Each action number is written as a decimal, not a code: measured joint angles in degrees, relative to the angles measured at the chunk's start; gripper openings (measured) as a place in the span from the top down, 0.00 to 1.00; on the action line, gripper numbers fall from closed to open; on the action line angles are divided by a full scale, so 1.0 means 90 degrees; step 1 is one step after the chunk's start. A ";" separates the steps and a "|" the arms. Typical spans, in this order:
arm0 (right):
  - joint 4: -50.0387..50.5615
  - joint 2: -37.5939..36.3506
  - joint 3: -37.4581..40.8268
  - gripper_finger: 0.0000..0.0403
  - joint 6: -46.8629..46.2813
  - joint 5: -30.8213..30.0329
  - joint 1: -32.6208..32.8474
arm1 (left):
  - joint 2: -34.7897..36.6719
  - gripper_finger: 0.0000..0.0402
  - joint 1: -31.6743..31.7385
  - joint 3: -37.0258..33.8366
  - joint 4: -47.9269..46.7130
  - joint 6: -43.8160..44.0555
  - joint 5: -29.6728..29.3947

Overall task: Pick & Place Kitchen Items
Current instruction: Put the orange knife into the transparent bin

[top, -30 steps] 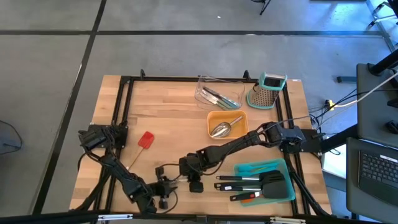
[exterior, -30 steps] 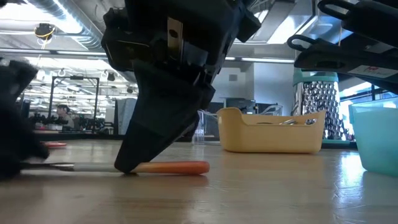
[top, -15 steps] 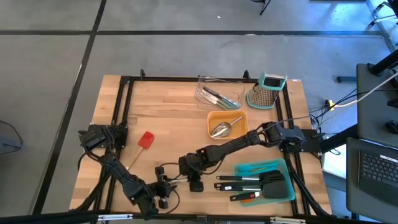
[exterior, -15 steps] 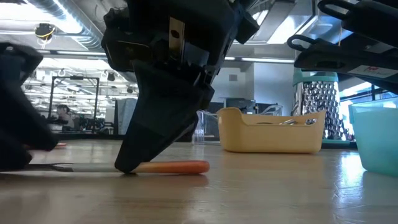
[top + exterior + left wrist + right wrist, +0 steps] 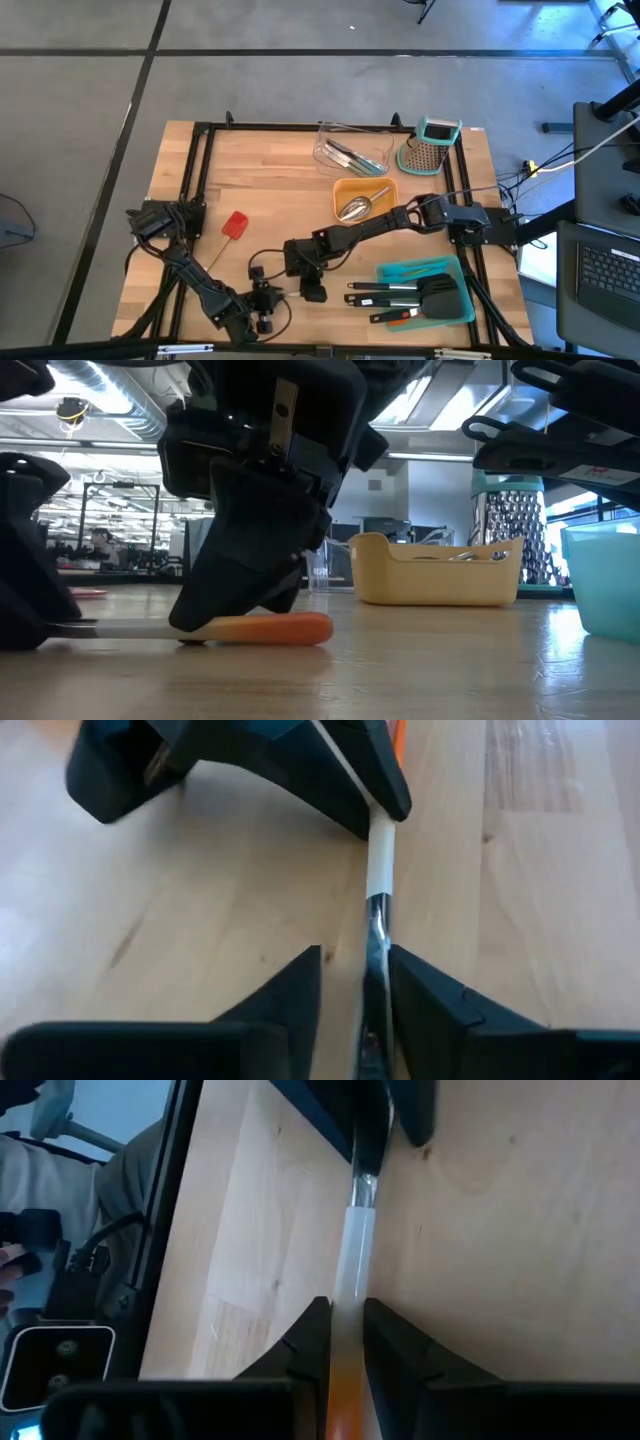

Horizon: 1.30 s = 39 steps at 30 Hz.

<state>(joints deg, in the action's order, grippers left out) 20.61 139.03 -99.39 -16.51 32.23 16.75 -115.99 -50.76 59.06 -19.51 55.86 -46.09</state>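
Two hands meet at the near middle of the table (image 5: pixel 270 180) over one orange-handled utensil (image 5: pixel 270 628), which lies flat on the wood. The left hand (image 5: pixel 355 990) straddles its steel shaft with the fingers narrowly apart, one finger standing clear of the metal. Just beyond, the right hand (image 5: pixel 345 1320) is clamped on the pale end of the orange handle. At near right, a teal tray (image 5: pixel 467 303) holds black spatulas (image 5: pixel 420 295). A red spatula (image 5: pixel 235 225) lies on the left, well apart. Farther back, an orange tray (image 5: pixel 345 188) holds a steel scoop (image 5: pixel 358 207). At the far edge, a clear tray (image 5: pixel 325 150) holds knives (image 5: pixel 350 155), with a box grater (image 5: pixel 430 147) just to its right.
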 joint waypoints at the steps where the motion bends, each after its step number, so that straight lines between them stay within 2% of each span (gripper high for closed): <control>1: -0.0030 0.0007 0.0001 0.87 0.0000 0.0022 -0.0008 | 0.0004 0.76 0.0011 0.0000 -0.0003 0.0110 0.0091; 4: -0.0069 0.0011 0.0005 0.87 0.0005 0.0046 -0.0043 | 0.0005 0.93 0.0015 0.0013 -0.0005 0.0346 0.0266; 5: -0.0071 0.0011 0.0005 0.87 0.0013 0.0052 -0.0058 | 0.0005 0.95 0.0015 0.0013 -0.0020 0.0353 0.0274; 9: -0.0044 -0.0002 0.0009 0.86 0.0198 -0.0016 -0.0101 | 0.0009 0.97 0.0015 0.0013 -0.0042 0.0654 0.0304; 13: 0.0014 -0.0101 0.0021 0.79 0.0779 -0.0454 -0.0002 | 0.0027 0.97 0.0029 0.0013 -0.0087 0.1044 0.0433; 19: 0.0038 -0.0183 0.0024 0.64 0.1577 -0.1793 0.0331 | 0.0034 0.97 0.0034 0.0011 -0.0082 0.1232 0.0474; 23: 0.0066 -0.0190 0.0006 0.60 0.1656 -0.2928 0.0503 | 0.0034 0.97 0.0043 -0.0002 0.0056 0.1235 0.0463; 27: 0.0067 -0.0191 0.0002 0.66 0.1549 -0.3713 0.0633 | 0.0078 0.98 0.0075 -0.0028 0.0265 0.1236 0.0498; 32: 0.0064 -0.0188 0.0000 0.79 0.1047 -0.3829 0.0639 | 0.0171 1.00 0.0104 -0.0061 0.0522 0.1235 0.0634; 36: 0.0064 -0.0191 0.0000 0.94 0.0564 -0.3357 0.0558 | 0.0229 1.00 0.0078 -0.0065 0.0638 0.1209 0.0668; 39: 0.0051 -0.0191 0.0000 0.96 0.0548 -0.2574 0.0486 | 0.0274 1.00 -0.0001 -0.0066 0.0681 0.1134 0.0385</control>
<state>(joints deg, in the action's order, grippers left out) 21.07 137.32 -99.39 -11.58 9.06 21.12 -113.52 -50.77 58.47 -13.38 66.07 -42.62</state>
